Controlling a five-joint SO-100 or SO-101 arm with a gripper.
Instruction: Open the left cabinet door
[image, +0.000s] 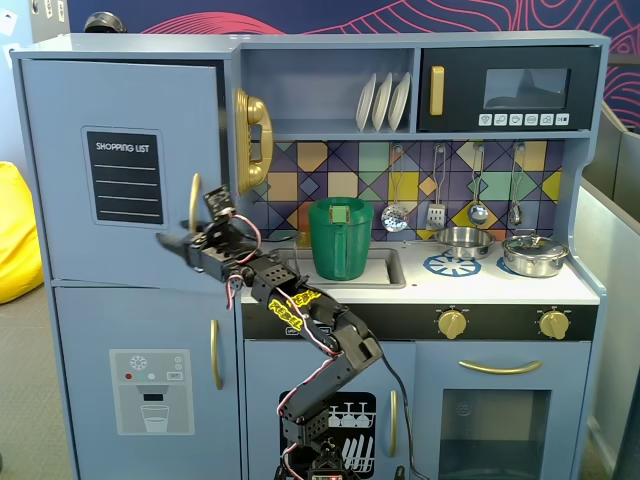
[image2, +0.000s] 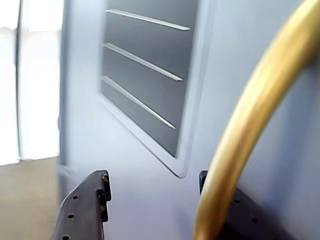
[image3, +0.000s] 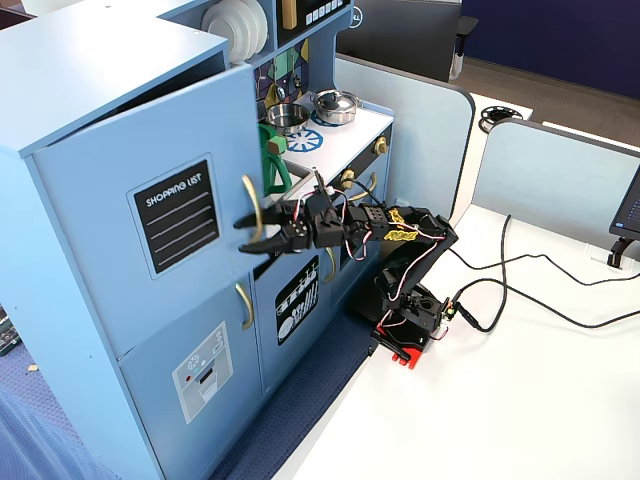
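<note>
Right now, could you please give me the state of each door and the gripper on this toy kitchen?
left cabinet door: ajar, handle side swung out from the frame.
gold handle: between the open gripper fingers, not clamped.
gripper: open, straddling the handle.
water-dispenser door: closed.
dishwasher door: closed.
microwave door: closed.
oven door: closed.

White table (image3: 520, 400) has toy kitchen (image3: 90, 70) on the floor beside it at left, arm base (image3: 405, 330) near it, black cables (image3: 520, 290) at right.
</note>
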